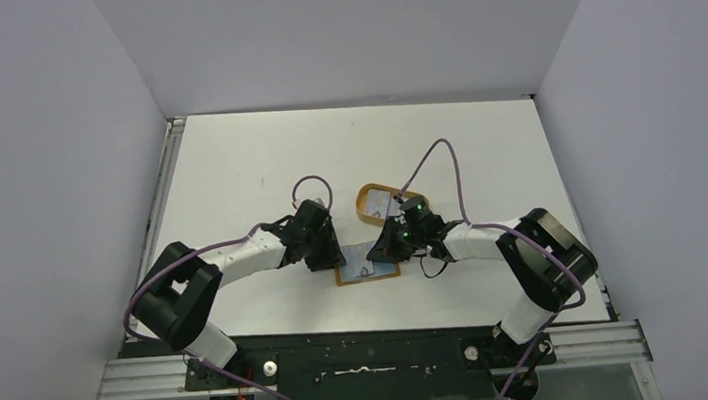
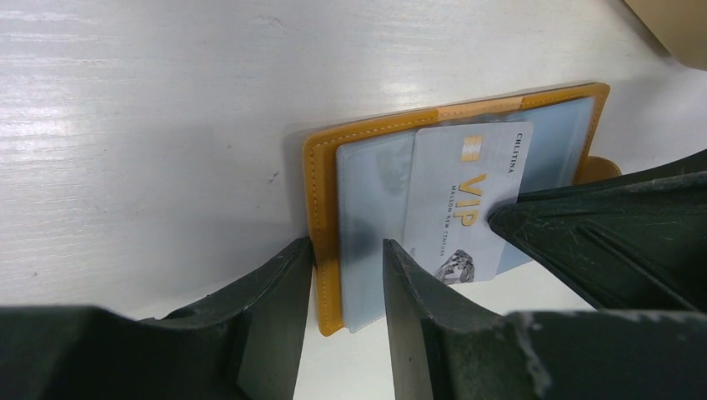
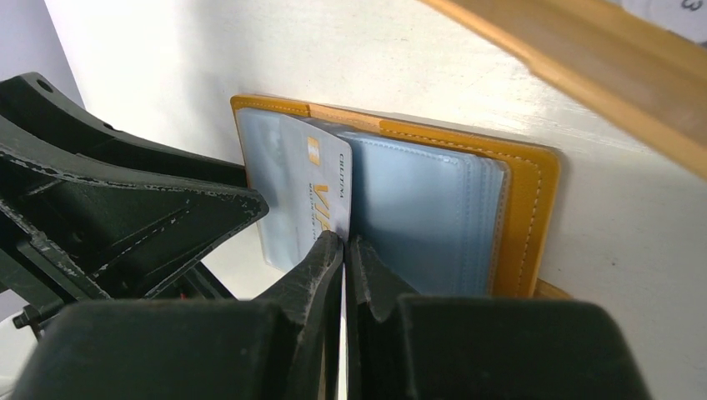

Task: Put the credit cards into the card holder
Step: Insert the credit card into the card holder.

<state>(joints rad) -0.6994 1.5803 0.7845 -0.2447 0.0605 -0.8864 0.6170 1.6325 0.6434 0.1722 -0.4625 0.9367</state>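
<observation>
**Inspector:** Dark fingers of the left pincer [image 2: 346,250] fill the near edge of its own view. State?

**Assistant:** Jaws apart, astride one outer edge of the card holder [image 2: 321,167]. One finger sits on the white table [image 2: 167,125] just outside the orange leather, and the other on the clear sleeve inside. Whether they bear down cannot be told.

**Inspector:** Holder's position?

**Assistant:** Lying open and flat on the table between the two pincers, sleeves upward.

**Inspector:** Right pincer [image 3: 343,243]?

**Assistant:** Jaws together, clamped on the edge of a silvery VIP credit card [image 2: 467,192]. This card stands tilted just ahead of those fingertips, its far end over the holder's fold among the sleeves. How deep it sits in a pocket cannot be read.

**Inspector:** Anything further?

**Assistant:** Orange oval tray [image 1: 367,206] beyond the right pincer, near the holder but apart from it. Two pale cards lie inside.
</observation>
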